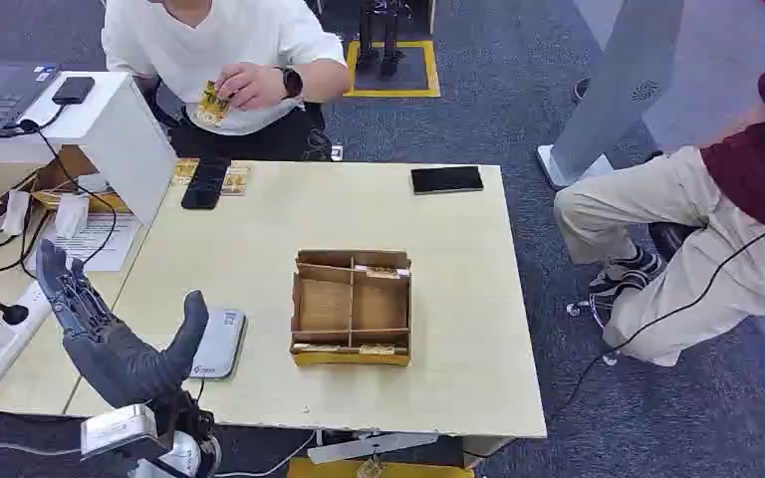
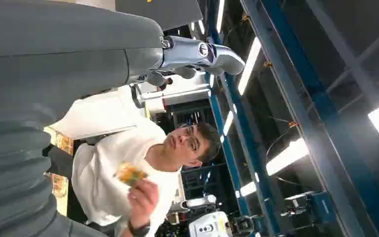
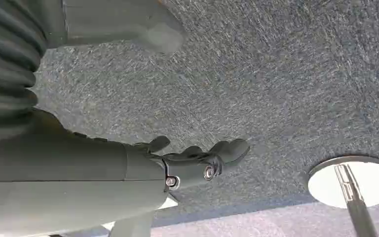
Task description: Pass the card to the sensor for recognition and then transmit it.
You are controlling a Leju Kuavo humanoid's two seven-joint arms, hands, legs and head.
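Head view has the robot's left hand [image 1: 110,334] raised at the near left corner of the table [image 1: 478,329], palm up, fingers spread apart and holding nothing. Just beside its thumb, touching the tabletop, lies one grey card sensor [image 1: 219,344]. Further to that hand's right sits one cardboard divided box [image 1: 352,307]. Across the table from the hand, a person in a white shirt [image 1: 259,40] pinches the yellow card [image 1: 211,104] at chest height; more yellow cards [image 1: 234,179] lie under one black phone [image 1: 204,183], and a second black phone [image 1: 446,179] lies well apart. The right hand [image 3: 197,160] hangs over grey carpet [image 3: 286,74], fingers extended open, gripping nothing.
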